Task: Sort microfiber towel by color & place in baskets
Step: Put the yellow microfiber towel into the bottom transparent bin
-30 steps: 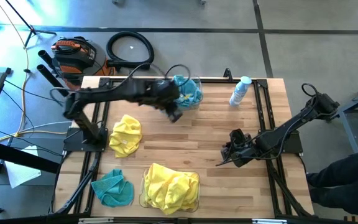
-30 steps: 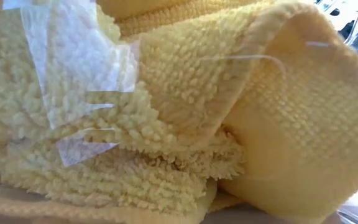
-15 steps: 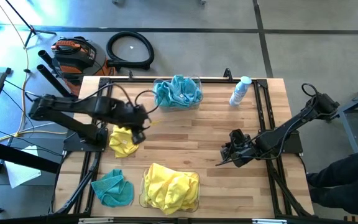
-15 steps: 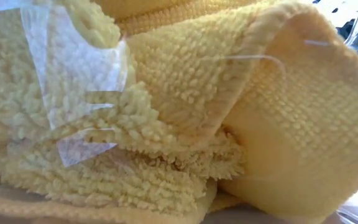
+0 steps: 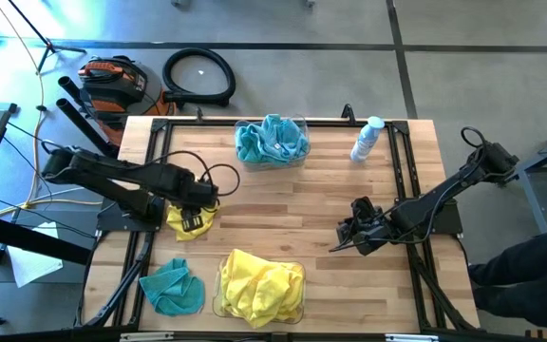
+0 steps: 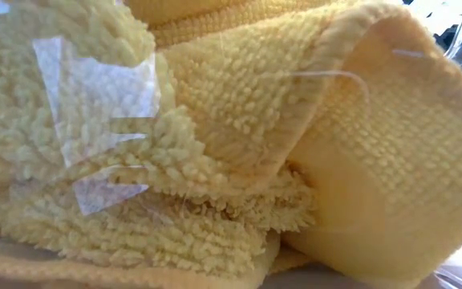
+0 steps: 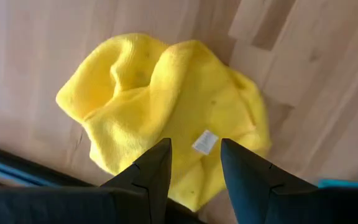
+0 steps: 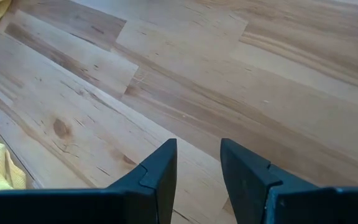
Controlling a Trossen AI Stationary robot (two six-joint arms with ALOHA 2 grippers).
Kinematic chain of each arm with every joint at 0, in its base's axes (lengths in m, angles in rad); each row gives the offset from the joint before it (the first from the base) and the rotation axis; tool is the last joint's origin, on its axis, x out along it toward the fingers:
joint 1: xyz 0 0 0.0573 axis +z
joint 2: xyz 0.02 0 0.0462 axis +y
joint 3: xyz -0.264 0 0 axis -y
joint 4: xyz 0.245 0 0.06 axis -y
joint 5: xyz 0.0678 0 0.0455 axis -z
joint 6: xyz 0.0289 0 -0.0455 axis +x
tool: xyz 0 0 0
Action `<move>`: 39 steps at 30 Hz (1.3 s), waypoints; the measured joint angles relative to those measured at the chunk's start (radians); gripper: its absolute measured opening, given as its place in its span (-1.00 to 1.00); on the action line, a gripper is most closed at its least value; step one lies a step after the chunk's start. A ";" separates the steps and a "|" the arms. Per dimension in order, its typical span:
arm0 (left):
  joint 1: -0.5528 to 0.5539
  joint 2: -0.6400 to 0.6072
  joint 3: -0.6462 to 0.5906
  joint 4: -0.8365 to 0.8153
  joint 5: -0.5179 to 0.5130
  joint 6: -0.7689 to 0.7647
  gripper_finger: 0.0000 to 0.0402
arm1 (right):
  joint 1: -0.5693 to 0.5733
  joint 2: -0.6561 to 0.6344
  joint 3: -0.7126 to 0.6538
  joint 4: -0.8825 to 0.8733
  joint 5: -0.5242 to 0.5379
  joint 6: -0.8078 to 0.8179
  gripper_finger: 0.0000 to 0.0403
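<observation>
At the near edge of the wooden desk (image 5: 311,199) a clear basket (image 5: 218,302) holds a heap of yellow towels (image 5: 262,285), which fill the low view completely (image 6: 239,160). Just left of that basket a teal towel (image 5: 173,287) lies crumpled on the bare wood. Farther back on the left side a single yellow towel (image 5: 186,220) lies on the desk, and the left tool (image 5: 194,218) hangs right over it with its two fingers parted and nothing between them; in the left wrist view the fingers (image 7: 157,168) frame the towel's small white label (image 7: 204,142), though whether they touch the cloth cannot be told. On the right side the right tool (image 5: 354,231) sits low over bare wood, well apart from every towel, its fingers (image 8: 160,171) likewise apart and empty. At the far edge, the second basket (image 5: 300,152) holds teal towels (image 5: 272,139), and a small bottle (image 5: 367,139) stands to its right.
</observation>
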 joint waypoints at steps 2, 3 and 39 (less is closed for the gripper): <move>0.014 0.009 -0.040 0.030 0.006 0.025 -0.36 | 0.000 0.000 0.000 0.000 0.000 0.000 -0.42; 0.024 0.015 -0.060 0.047 0.017 0.037 -0.36 | 0.000 0.000 0.000 0.000 0.000 0.000 -0.42; 0.242 0.267 -0.299 0.298 0.166 -0.016 -0.95 | 0.000 0.000 0.000 0.000 0.045 -0.003 -0.42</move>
